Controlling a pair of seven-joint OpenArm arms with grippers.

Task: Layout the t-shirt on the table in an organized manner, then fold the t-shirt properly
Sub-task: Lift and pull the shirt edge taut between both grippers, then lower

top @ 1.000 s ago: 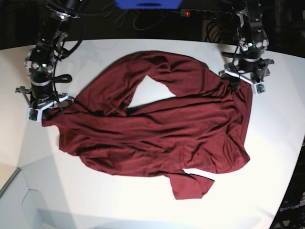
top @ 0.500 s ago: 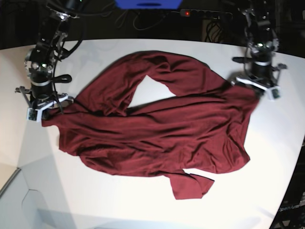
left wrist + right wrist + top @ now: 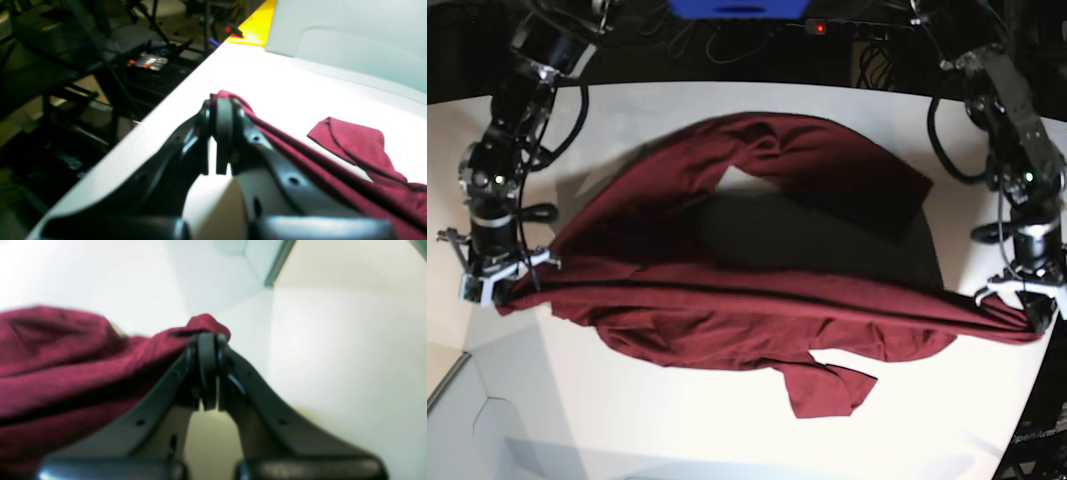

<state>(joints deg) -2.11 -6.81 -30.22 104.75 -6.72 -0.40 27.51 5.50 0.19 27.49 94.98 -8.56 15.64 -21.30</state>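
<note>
Nearest the front edge of the table [image 3: 727,440]: 1 loose flap of the maroon t-shirt [image 3: 757,270], lying flat on the white top. Behind that flap, the garment's main body, spread across the middle of the table with 1 taut rope-like fold stretched side to side. At the end of that fold on the base view's right, near the table's edge: left gripper [image 3: 1025,305], clamped together on a bunched corner of the t-shirt [image 3: 333,166]. At the opposite end: right gripper [image 3: 499,282], likewise pinched tight on fabric [image 3: 66,366], cloth poking out past the tips. Beyond the fold, a shadowed patch, then an arched upper edge of shirt toward the table's far rim. Behind the table, dark cables and a blue object [image 3: 737,8].
</note>
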